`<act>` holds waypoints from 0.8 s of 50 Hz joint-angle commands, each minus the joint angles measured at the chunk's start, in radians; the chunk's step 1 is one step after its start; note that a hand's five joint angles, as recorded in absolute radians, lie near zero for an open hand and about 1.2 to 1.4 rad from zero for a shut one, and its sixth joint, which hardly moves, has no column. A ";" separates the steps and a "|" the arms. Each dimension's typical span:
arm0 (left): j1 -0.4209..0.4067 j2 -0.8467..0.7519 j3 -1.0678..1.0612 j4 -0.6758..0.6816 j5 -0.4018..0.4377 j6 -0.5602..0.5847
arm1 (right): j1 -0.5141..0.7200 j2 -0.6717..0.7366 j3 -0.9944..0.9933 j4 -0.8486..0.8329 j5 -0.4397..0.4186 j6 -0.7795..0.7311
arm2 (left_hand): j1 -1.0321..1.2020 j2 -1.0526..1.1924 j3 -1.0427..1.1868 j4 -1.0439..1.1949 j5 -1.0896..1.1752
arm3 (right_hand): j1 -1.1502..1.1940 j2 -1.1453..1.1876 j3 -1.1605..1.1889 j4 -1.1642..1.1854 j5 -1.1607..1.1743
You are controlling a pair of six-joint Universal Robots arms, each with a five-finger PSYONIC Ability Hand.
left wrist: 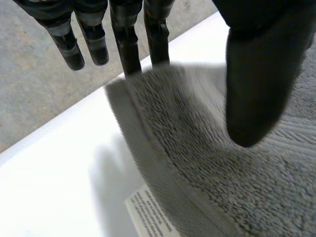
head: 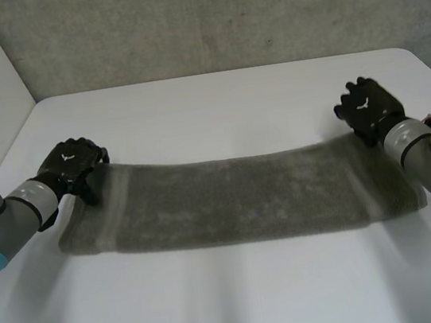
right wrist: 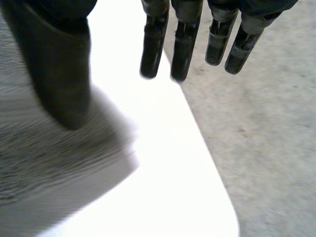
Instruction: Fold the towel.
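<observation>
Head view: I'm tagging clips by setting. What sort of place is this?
Probably a bare lab or workshop rather than a home: a plain white table stands before a rough grey concrete wall, over a grey concrete floor, with a grey terry towel spread on it.

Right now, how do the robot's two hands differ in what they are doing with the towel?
The left hand has fingertips meeting the towel's corner edge; the right hand's fingers hang past its corner, over bare table. The left hand is at the towel's far left corner, the right hand at its far right corner. Both are open, fingers straight, thumb above the cloth.
</observation>
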 commanded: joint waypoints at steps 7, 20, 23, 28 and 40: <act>0.004 0.229 -0.106 0.089 -0.017 -0.047 | -0.015 -0.326 0.118 -0.094 0.086 0.212 | -0.200 -0.194 -0.045 -0.056 -0.189 | -0.431 -0.447 -0.033 -0.053 -0.400; -0.002 0.553 -0.459 0.251 -0.003 -0.165 | -0.015 -0.464 0.337 0.193 0.074 0.321 | -0.197 -0.191 -0.045 -0.056 -0.186 | -0.431 -0.447 -0.033 -0.053 -0.400; 0.000 0.591 -0.522 0.281 -0.003 -0.171 | -0.018 -0.452 0.386 0.235 0.063 0.310 | -0.197 -0.191 -0.045 -0.056 -0.186 | -0.431 -0.447 -0.033 -0.053 -0.400; 0.000 0.600 -0.580 0.303 -0.003 -0.173 | -0.064 -0.403 0.434 0.205 0.026 0.304 | -0.197 -0.191 -0.045 -0.056 -0.186 | -0.431 -0.447 -0.033 -0.053 -0.400; 0.001 0.560 -0.597 0.310 -0.001 -0.173 | -0.100 -0.303 0.466 0.161 0.018 0.250 | -0.197 -0.191 -0.045 -0.056 -0.186 | -0.353 -0.370 -0.033 -0.053 -0.322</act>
